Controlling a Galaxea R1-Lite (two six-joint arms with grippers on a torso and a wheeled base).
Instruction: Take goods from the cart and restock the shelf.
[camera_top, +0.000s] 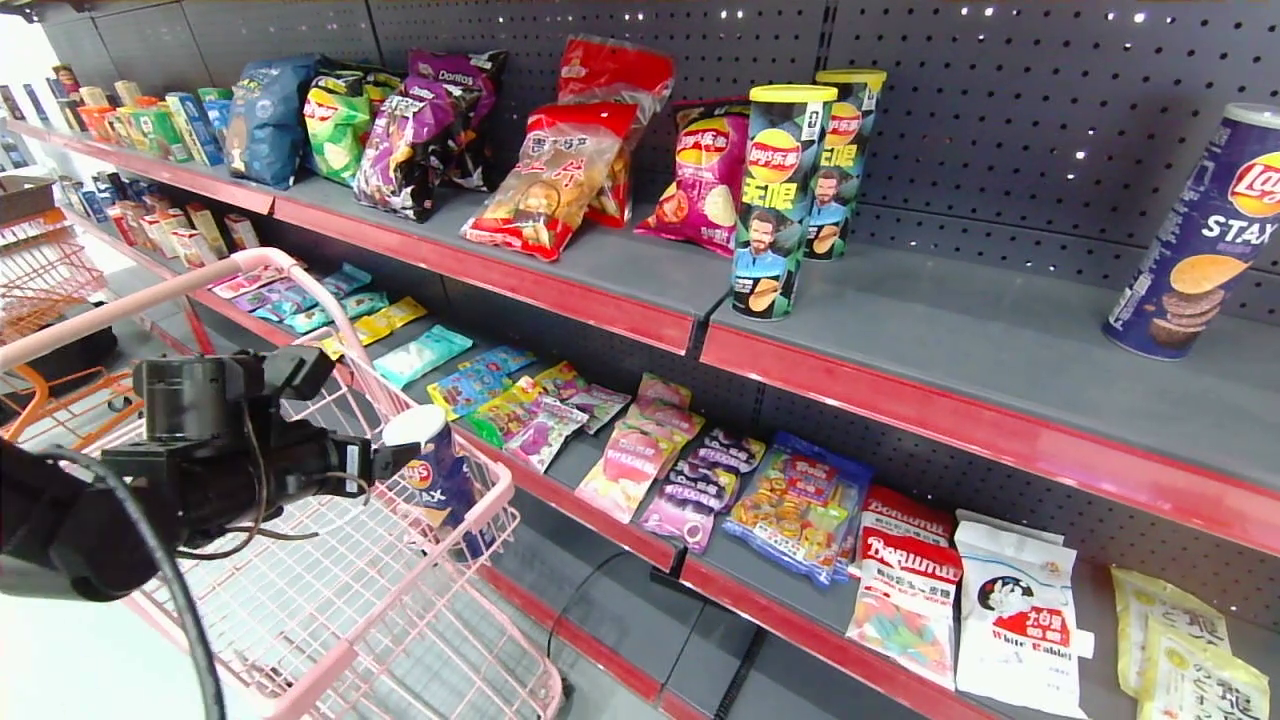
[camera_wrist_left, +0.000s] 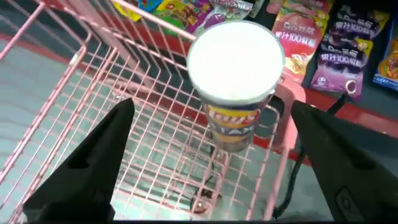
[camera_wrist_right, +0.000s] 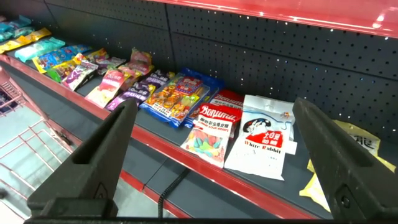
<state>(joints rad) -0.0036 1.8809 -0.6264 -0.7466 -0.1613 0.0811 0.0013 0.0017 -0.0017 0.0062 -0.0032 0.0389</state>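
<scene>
My left gripper is spread wide. Its two dark fingers are well apart and hold nothing. Just beyond them the blue can stands upright, white lid toward me, in the far right corner of the pink cart. I cannot tell whether a fingertip touches the can. The cart sits at the near left, and the corner holding the can is close to the red edge of the lower shelf.

My right gripper is also wide open and holds nothing. It hangs in front of the lower shelf, where flat sweet packets lie side by side. A white bag lies to their right.

On the upper shelf, crisp bags lean toward the left. Two tall yellow-lidded cans stand in the middle, one behind the other. A second blue can stands at the far right, well apart from them.
</scene>
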